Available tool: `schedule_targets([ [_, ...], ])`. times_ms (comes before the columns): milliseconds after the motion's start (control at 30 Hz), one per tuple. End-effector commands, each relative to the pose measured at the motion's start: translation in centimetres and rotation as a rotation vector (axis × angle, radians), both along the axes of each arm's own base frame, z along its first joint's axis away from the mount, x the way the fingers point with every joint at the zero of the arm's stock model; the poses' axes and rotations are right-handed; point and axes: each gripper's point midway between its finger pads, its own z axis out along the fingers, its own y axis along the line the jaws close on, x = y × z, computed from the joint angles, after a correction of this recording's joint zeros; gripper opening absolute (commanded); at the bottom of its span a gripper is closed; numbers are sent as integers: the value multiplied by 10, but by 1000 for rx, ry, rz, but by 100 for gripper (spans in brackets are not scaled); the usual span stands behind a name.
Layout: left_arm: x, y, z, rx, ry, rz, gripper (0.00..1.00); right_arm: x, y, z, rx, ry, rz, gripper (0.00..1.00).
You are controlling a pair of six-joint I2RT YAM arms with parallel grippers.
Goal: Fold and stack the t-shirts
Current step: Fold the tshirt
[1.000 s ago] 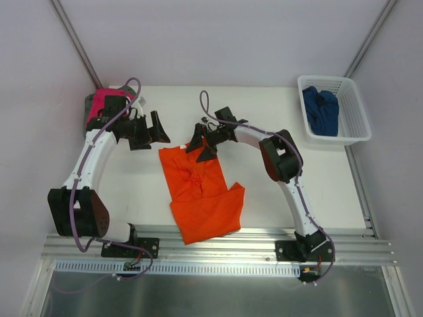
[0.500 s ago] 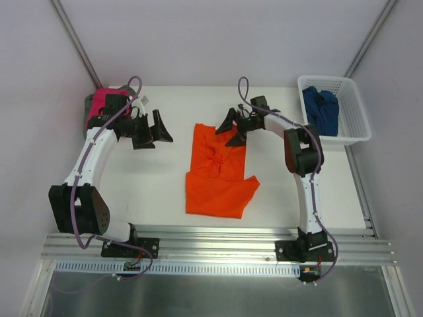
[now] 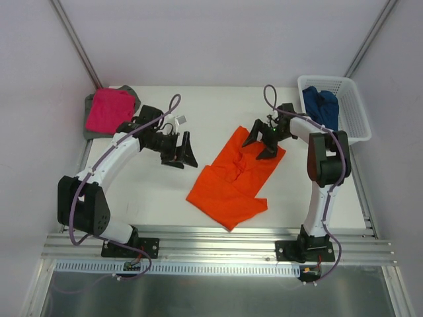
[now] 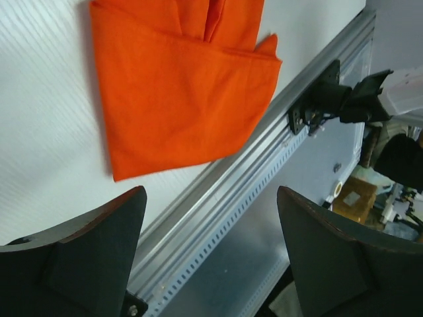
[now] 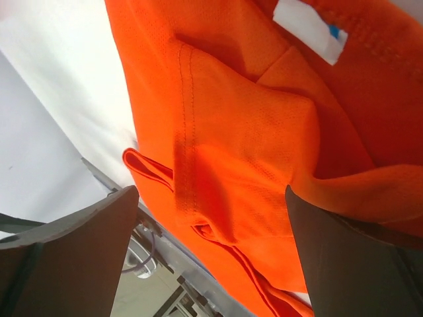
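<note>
The orange shirt is lying rumpled mid-table. The right gripper is hanging over its far corner, jaws spread, holding nothing. The left gripper is hovering just left of it, also agape. The pink shirt is sitting far left, the blue shirt in the basket.

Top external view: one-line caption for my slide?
Open right gripper over the orange t-shirt, open left gripper beside it; blue t-shirt in the basket.

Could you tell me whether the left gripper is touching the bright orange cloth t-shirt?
Apart. The top view shows white table between the left gripper and the bright orange cloth t-shirt; the left wrist view shows its fingers open and empty.
</note>
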Motion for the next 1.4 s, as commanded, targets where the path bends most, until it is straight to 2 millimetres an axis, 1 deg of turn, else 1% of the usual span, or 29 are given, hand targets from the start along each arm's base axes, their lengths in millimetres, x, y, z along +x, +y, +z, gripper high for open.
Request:
schedule_targets([
  [0,-32,-6,-7,-36,97,-55,80,-8,-22,13,-68,-37,-2,100],
  [67,-42,-11,-8,-49,120,-83,73,-1,-19,23,-36,-72,-6,100],
  [100,-50,-15,-11,-47,136,-106,69,6,-14,30,-5,-98,-11,99],
  [133,-54,-18,-14,-44,150,-117,68,9,-12,35,13,-108,-15,100],
  [167,-58,-20,-16,-41,159,-132,68,16,-5,45,46,-136,-6,100],
  [233,-69,-27,-24,-33,194,-168,68,25,3,56,74,-164,5,100],
  [267,-71,-29,-29,-27,208,-178,68,27,8,58,87,-170,18,100],
  [300,-74,-30,-34,-20,225,-185,68,35,14,67,98,-205,30,100],
  [367,-79,-34,-40,-19,251,-195,67,38,25,70,118,-212,50,100],
  [400,-80,-35,-43,-15,260,-196,67,44,31,76,129,-234,56,99],
  [467,-84,-38,-52,-9,287,-200,67,43,45,78,157,-230,72,100],
  [533,-83,-39,-58,0,295,-198,68,46,54,71,168,-219,78,100],
  [567,-82,-42,-63,6,304,-202,68,42,62,69,181,-201,86,99],
  [633,-79,-47,-68,8,313,-209,68,39,68,56,190,-167,89,100],
  [667,-79,-51,-74,15,337,-220,68,36,73,53,196,-150,94,100],
  [700,-73,-55,-72,10,326,-225,68,34,74,48,194,-137,93,99],
  [767,-69,-60,-80,21,350,-230,68,29,76,36,189,-103,96,100],
  [800,-64,-64,-80,20,344,-233,68,28,76,34,187,-97,97,100],
  [867,-62,-67,-89,35,368,-239,68,27,75,27,183,-80,94,100],
  [933,-61,-74,-93,43,370,-248,68,24,74,21,173,-60,94,100],
  [967,-60,-76,-98,52,383,-249,69,24,74,18,166,-56,94,100],
  [1000,-58,-80,-98,53,376,-254,69,23,73,16,159,-47,91,100],
  [1033,-61,-85,-100,60,376,-268,70,24,72,14,154,-47,89,99],
  [1067,-62,-87,-107,78,393,-269,70,25,69,11,143,-44,84,100],
  [1100,-61,-90,-105,65,399,-276,69,27,67,7,135,-39,79,100],
  [1200,-62,-96,-110,63,425,-289,70,34,58,2,120,-40,63,100],
  [1267,-62,-97,-116,73,452,-282,70,41,52,1,109,-48,51,100],
  [1300,-60,-98,-116,72,447,-285,70,43,50,-1,107,-48,47,100],
  [1367,-59,-96,-122,97,477,-281,72,48,43,-4,95,-48,29,100],
])
